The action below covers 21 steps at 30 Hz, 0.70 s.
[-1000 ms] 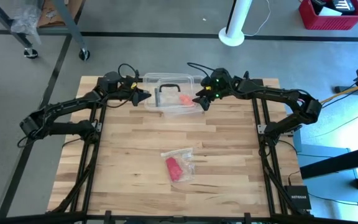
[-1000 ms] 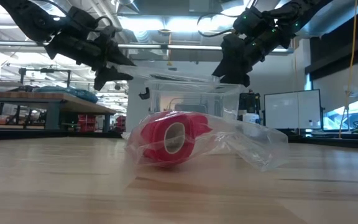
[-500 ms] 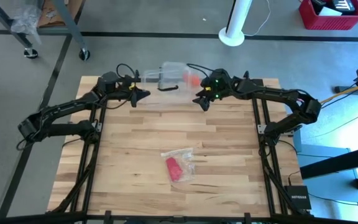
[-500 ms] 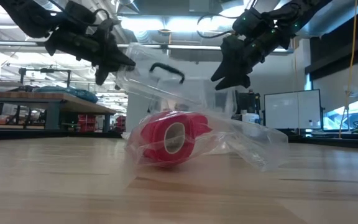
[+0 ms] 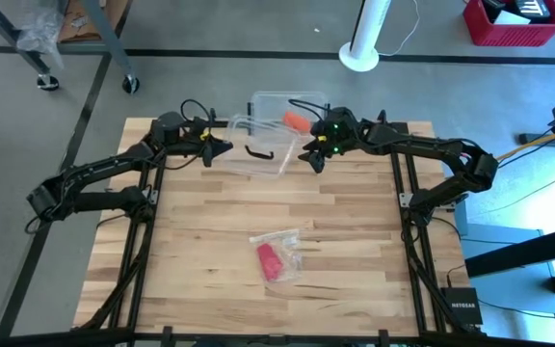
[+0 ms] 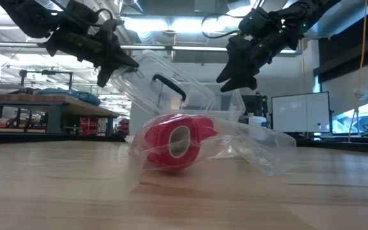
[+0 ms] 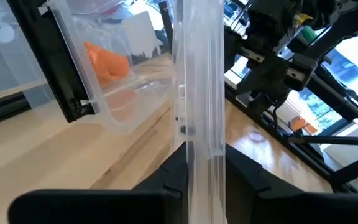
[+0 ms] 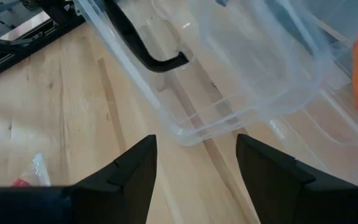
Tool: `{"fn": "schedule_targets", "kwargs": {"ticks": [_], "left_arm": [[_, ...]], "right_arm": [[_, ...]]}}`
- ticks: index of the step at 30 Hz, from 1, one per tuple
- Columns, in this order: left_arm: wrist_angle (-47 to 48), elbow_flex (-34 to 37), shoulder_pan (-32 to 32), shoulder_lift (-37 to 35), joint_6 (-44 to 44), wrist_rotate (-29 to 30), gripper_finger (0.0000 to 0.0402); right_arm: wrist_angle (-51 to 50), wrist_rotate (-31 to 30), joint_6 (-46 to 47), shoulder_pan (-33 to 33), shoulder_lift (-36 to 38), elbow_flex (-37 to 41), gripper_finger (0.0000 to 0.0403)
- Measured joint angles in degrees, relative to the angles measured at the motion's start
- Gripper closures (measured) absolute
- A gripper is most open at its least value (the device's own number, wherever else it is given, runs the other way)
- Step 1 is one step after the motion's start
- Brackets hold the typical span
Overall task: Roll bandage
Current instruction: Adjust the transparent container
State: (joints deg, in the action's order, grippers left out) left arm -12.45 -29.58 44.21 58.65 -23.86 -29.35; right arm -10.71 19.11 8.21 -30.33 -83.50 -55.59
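One red bandage (image 6: pixel 174 142), wound into a small roll, lay nearest the low camera at the centre of that frame, inside a crinkly clear plastic bag (image 6: pixel 254 150) that rested on the wooden table (image 6: pixel 56 191); in the high view the same roll (image 5: pixel 269 260) sat in the lower middle of the frame, well apart from both arms. Farther back, in the upper middle of the high view, a clear plastic lid (image 5: pixel 258 148) with a black handle (image 5: pixel 258 153) hung tilted above the tabletop, and the left gripper (image 5: pixel 218 147) was clamped on its edge; the left wrist view showed the thin clear rim (image 7: pixel 197 93) pinched between the two dark fingers (image 7: pixel 173 171). Just beyond the lid stood the clear plastic box (image 5: pixel 292 106) at the top centre of the high view, with a small orange-red lump (image 5: pixel 296 120) inside it. The right gripper (image 5: pixel 310 157) hovered just beside the lid on its right side in the high view, its fingers (image 8: pixel 135 168) spread apart with nothing between them, the lid and handle lying ahead of them in the right wrist view. In the low view both grippers showed in the upper part of the frame, with the tilted lid (image 6: pixel 165 86) between them above the bagged roll.
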Motion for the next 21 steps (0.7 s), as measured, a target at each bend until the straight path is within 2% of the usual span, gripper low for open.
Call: {"fn": "schedule_targets", "kwargs": {"ticks": [8, 21], "left_arm": [[-0.02, 0.01, 0.02, -0.27, 1.06, -0.49, 0.0344], [3.96, 0.02, 0.01, -6.1, 4.9, -1.51, 0.0344]], "right_arm": [[-0.1, 0.0, 0.02, 0.0, 0.04, 0.0, 0.0182], [0.09, -0.02, 0.02, -0.02, 0.09, 0.0, 0.0182]]}}
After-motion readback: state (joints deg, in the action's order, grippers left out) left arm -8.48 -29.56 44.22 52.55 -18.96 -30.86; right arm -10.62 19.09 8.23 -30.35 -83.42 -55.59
